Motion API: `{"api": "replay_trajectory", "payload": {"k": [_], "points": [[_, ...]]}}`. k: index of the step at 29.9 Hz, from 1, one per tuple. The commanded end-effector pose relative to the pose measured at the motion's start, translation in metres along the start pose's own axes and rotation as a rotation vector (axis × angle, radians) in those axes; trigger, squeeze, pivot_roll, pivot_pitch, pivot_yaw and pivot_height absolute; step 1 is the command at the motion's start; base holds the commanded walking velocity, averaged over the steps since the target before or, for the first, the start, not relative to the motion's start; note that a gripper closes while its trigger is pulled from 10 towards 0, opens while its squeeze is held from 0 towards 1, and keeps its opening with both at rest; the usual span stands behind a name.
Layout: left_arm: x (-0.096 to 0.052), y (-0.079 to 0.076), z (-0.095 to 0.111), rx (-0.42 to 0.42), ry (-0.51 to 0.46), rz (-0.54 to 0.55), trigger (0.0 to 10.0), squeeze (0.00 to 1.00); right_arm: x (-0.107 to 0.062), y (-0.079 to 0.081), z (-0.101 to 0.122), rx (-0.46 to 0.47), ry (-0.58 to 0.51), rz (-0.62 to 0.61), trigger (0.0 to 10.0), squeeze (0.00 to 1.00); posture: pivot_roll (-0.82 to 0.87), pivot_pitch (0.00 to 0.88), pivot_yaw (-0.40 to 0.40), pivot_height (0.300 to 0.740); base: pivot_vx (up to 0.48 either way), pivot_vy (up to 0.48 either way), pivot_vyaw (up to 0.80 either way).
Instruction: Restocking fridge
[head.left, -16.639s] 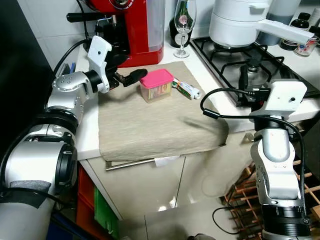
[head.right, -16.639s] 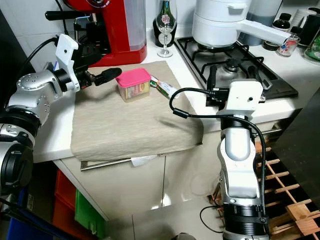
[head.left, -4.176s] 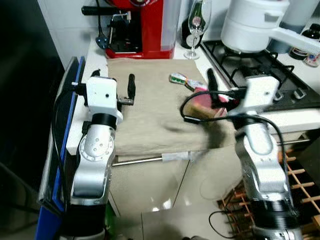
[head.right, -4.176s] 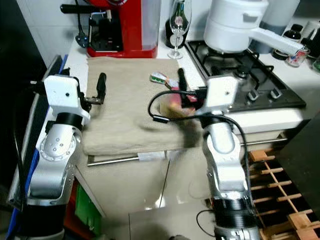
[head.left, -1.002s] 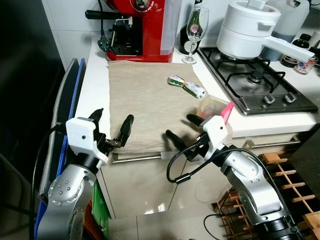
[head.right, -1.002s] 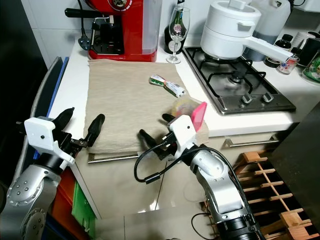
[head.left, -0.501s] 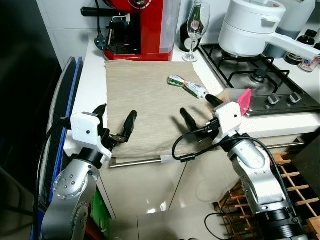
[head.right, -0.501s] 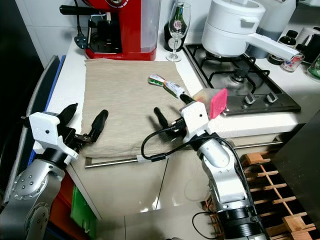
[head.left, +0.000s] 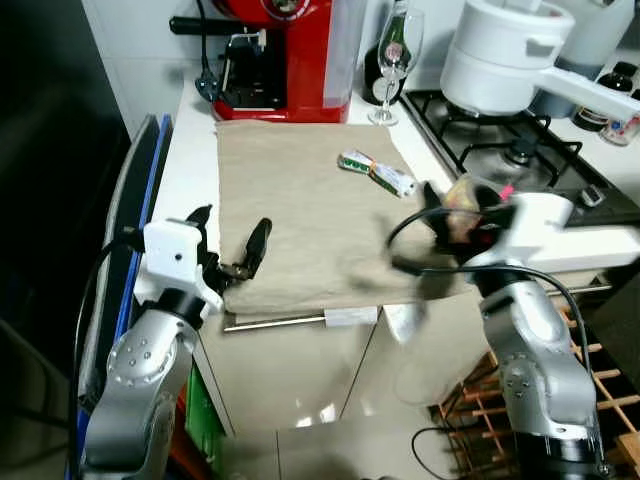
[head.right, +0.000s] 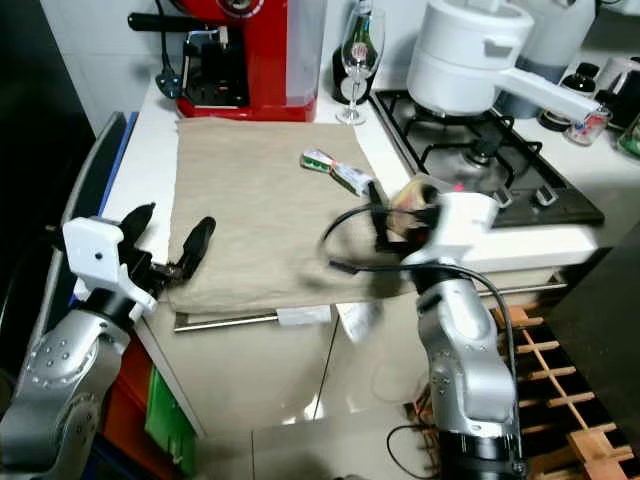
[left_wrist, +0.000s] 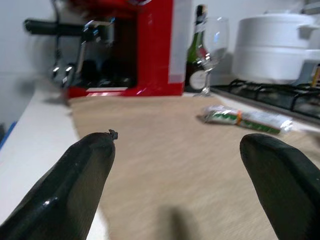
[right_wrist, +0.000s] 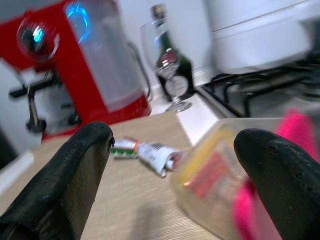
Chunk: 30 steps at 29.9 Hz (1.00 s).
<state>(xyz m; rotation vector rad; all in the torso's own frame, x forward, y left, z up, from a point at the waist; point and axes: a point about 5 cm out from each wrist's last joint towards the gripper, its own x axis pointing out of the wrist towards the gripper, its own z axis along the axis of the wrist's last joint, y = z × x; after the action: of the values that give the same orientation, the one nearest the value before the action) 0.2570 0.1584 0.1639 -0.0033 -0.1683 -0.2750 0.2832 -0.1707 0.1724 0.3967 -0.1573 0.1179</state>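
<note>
Clear plastic tub with pink lid (right_wrist: 235, 170): lying at right edge of beige cloth (head.left: 300, 190), by hob. Right gripper (right_wrist: 175, 165): you are holding fingers spread, tub between, ungripped. Left gripper (head.left: 232, 250): spread, empty, at cloth's front-left corner. Restocking barely begun; tub, green-white tube (head.left: 378, 172) unstocked.

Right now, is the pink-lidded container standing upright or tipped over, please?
Tipped: the container lies on its side at the cloth's edge, its pink lid facing sideways, before the right gripper.
</note>
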Motion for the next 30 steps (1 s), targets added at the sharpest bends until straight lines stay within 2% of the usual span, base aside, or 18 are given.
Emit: {"api": "replay_trajectory", "payload": {"k": [1,3,7,9,10,11,14,22,25,30], "points": [[0.003,-0.001,0.002,0.019,-0.006,-0.017,10.0,0.0,0.003,0.006,0.017,0.018,-0.051,0.019,10.0,0.22,-0.04,0.0,0.002,0.74,0.0,0.0,0.0],[0.003,-0.002,0.002,0.02,-0.007,-0.022,10.0,0.0,0.003,0.007,0.02,0.018,-0.055,0.015,10.0,0.22,-0.04,0.0,0.002,0.74,0.0,0.0,0.0],[0.006,-0.003,0.003,0.024,-0.011,-0.035,10.0,0.0,0.002,-0.015,0.028,0.137,-0.061,-0.13,10.0,0.21,-0.05,0.0,0.009,0.74,0.0,0.0,0.0],[0.007,-0.003,0.004,0.025,-0.012,-0.036,10.0,0.0,0.002,-0.018,0.029,0.169,-0.054,-0.152,10.0,0.21,-0.05,0.0,0.009,0.74,0.0,0.0,0.0],[0.008,-0.003,0.004,0.026,-0.013,-0.036,10.0,0.0,0.002,-0.022,0.029,0.209,-0.042,-0.179,10.0,0.21,-0.05,0.0,0.01,0.74,0.0,0.0,0.0],[0.01,-0.003,0.006,0.027,-0.019,-0.043,10.0,0.0,0.002,-0.028,0.02,0.339,0.015,-0.221,10.0,0.2,-0.05,0.0,0.011,0.74,0.0,0.0,0.0],[0.012,-0.004,0.007,0.029,-0.023,-0.048,10.0,0.0,0.001,-0.029,0.015,0.389,0.048,-0.232,10.0,0.2,-0.05,0.0,0.011,0.74,0.0,0.0,0.0],[0.013,-0.004,0.01,0.029,-0.028,-0.05,10.0,0.0,-0.001,-0.03,0.005,0.444,0.143,-0.24,10.0,0.19,-0.04,0.0,0.011,0.74,0.0,0.0,0.0],[0.015,-0.003,0.011,0.028,-0.03,-0.047,10.0,0.0,0.005,-0.028,0.0,0.451,0.18,-0.226,10.0,0.19,-0.04,0.0,0.014,0.74,0.0,0.0,0.0],[0.018,-0.004,0.012,0.03,-0.036,-0.045,10.0,0.0,0.024,-0.014,-0.002,0.454,0.214,-0.144,10.0,0.19,-0.04,0.0,0.015,0.74,0.0,0.0,0.0]]}}
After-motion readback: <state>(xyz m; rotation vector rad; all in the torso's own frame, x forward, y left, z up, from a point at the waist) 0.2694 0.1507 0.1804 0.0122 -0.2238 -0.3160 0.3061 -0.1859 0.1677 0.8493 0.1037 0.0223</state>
